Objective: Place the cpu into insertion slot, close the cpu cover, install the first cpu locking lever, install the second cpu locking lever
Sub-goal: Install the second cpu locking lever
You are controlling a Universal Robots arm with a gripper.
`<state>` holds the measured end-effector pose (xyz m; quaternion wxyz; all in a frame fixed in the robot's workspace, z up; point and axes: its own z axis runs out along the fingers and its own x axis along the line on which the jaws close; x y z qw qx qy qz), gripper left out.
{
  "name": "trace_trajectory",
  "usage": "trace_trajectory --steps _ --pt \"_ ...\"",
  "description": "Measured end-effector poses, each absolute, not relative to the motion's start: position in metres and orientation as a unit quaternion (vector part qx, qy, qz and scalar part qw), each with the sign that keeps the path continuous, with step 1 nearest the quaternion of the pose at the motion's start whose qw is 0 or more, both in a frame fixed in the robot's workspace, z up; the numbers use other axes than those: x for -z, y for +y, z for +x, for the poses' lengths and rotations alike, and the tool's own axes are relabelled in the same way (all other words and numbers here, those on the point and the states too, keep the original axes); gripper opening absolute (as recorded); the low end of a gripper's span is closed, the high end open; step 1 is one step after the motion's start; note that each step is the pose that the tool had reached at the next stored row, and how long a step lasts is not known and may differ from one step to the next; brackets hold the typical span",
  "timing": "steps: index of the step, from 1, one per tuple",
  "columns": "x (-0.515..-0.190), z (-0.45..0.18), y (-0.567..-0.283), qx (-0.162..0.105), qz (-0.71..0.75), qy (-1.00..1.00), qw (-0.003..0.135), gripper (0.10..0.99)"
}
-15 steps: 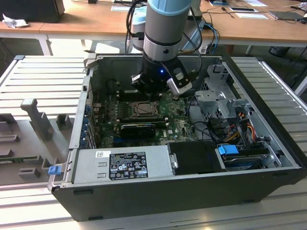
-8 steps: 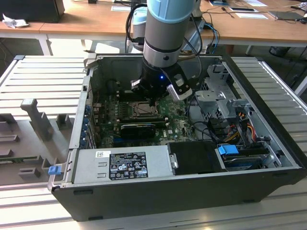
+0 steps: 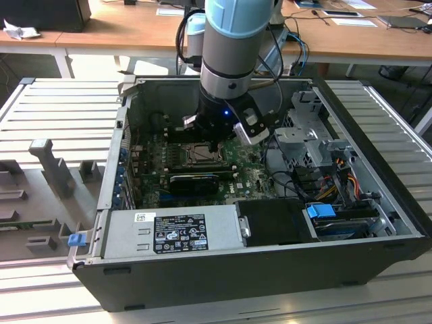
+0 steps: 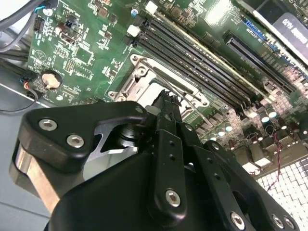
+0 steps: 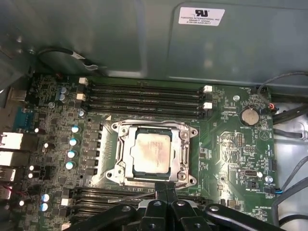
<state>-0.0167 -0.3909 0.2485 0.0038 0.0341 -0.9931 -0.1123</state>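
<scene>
The gripper [image 5: 165,188] is hovering with its jaws pressed together and holding nothing, right at the edge of the insertion slot [image 5: 185,159], where the cpu [image 5: 152,155] is lying flat with the cpu cover [image 5: 155,126] framing it. Black memory slots [image 5: 144,96] are flanking the socket on the green motherboard [image 5: 236,154], and cables [image 3: 297,177] are crowding the computer case [image 3: 223,270] on the exterior view's right.

Bright, uneven overhead light on the exterior view. Glare whitens the motherboard [image 4: 226,19] in the second wrist view. The pincer [image 4: 166,103] looms dark and soft.
</scene>
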Motion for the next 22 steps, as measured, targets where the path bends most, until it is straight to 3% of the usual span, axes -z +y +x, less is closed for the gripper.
trace_trajectory --steps 22 --pt "-0.217 -0.059 -0.402 0.119 0.032 -0.992 0.004 0.106"
